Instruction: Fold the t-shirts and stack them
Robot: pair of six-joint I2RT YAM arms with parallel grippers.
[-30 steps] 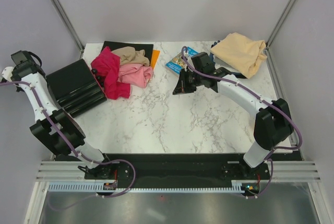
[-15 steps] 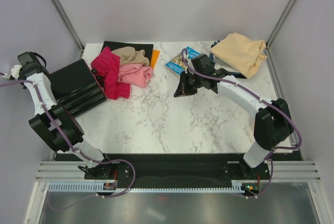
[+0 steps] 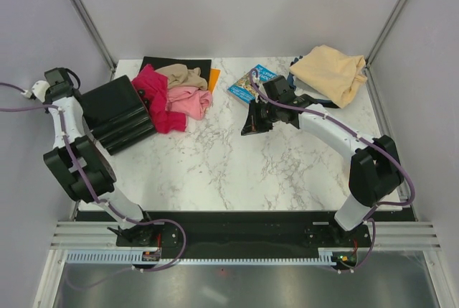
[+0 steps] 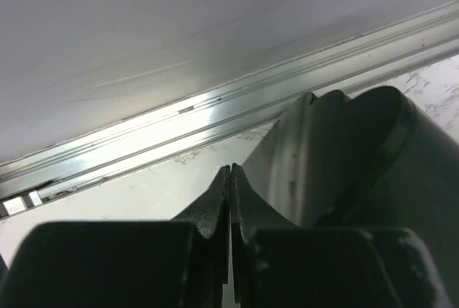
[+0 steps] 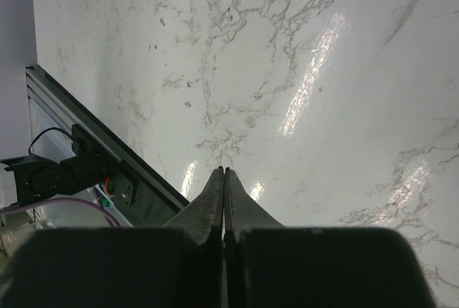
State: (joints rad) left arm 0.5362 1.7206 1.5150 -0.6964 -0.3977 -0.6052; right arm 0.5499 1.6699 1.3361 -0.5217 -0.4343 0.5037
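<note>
Three t-shirts lie crumpled together at the back left: a crimson red one (image 3: 159, 104), a pink one (image 3: 188, 100) and a tan-brown one (image 3: 181, 75). A pale peach-cream t-shirt (image 3: 330, 72) lies bunched in the back right corner. My left gripper (image 3: 56, 78) (image 4: 229, 169) is shut and empty at the table's left edge, close beside a black ridged block (image 3: 118, 113) (image 4: 358, 171). My right gripper (image 3: 249, 127) (image 5: 224, 170) is shut and empty, tips well above bare marble mid-table, apart from every shirt.
A flat black mat (image 3: 176, 62) and an orange sheet (image 3: 213, 78) lie under the left heap. A blue illustrated book (image 3: 251, 82) lies behind my right wrist. Metal frame rails (image 4: 179, 118) run along the table's edges. White marble table (image 3: 237, 171).
My left arm swung toward the back and right. The black ridged block slid right with it, nudging the crimson red shirt against the pink one. The right arm barely moved.
</note>
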